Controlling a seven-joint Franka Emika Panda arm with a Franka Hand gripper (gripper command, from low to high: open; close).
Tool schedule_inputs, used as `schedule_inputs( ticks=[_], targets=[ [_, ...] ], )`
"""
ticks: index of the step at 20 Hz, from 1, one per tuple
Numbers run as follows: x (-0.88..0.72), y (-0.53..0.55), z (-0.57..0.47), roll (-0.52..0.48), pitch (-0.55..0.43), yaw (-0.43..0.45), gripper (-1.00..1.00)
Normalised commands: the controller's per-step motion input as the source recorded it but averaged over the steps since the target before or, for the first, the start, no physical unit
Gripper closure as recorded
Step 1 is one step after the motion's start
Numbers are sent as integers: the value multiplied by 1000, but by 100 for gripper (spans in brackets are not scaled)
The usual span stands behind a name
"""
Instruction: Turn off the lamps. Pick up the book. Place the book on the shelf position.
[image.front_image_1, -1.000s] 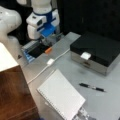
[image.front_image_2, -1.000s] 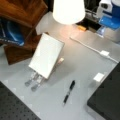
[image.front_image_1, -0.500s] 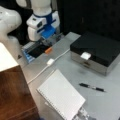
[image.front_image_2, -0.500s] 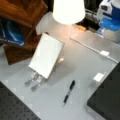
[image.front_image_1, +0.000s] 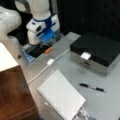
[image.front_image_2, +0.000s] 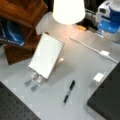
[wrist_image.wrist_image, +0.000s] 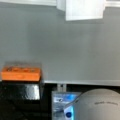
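Front view, arm: one white and blue robot arm fills the upper left; its gripper (image.front_image_1: 46, 40) hangs low over a black pad with one small orange block (image.front_image_1: 48, 50) at the table's far edge. I cannot tell whether the claw is released or clenched.
Front view, book: one large white spiral-bound notebook (image.front_image_1: 60, 97) lies at lower centre on the grey tabletop (image.front_image_1: 75, 72), well apart from the gripper, nothing holding it.
Front view, shelf: one glossy reddish-brown wooden block (image.front_image_1: 13, 96) at lower left, with nothing resting on the part of its top that shows.
Front view, other things: one black pen (image.front_image_1: 91, 87) right of the book; one black-topped metal box (image.front_image_1: 97, 51) at upper right; one white cable with a switch (image.front_image_1: 50, 61) running across the middle.
Front view, lamp: one white lampshade (image.front_image_2: 68, 10) at top centre glows brightly, so this lamp is lit.
Front view, book again: the same white notebook (image.front_image_2: 46, 55) sits left of centre, tilted, beside the wooden block (image.front_image_2: 22, 17) in the upper left; the pen (image.front_image_2: 69, 92) lies below centre.
Front view, arm again: the blue and white arm (image.front_image_2: 110, 20) is in the upper right corner.
Wrist view: one orange block (wrist_image.wrist_image: 21, 73) at the left on black, grey table above, one white box shape at the top edge.
Change: the arm has moved down a little; everything else sits in the same places as half a second ago.
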Motion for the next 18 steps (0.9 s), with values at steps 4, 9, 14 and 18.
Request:
schedule_inputs(
  ticks=[4, 9, 14, 18],
  targets=[
    [-232, 145, -236, 94, -179, -19, 100],
    [-225, 159, -142, 100, -155, -61, 100],
    [-183, 153, -106, 93, -144, -95, -100],
    [-149, 124, -56, 91, -121, -106, -100]
  ],
)
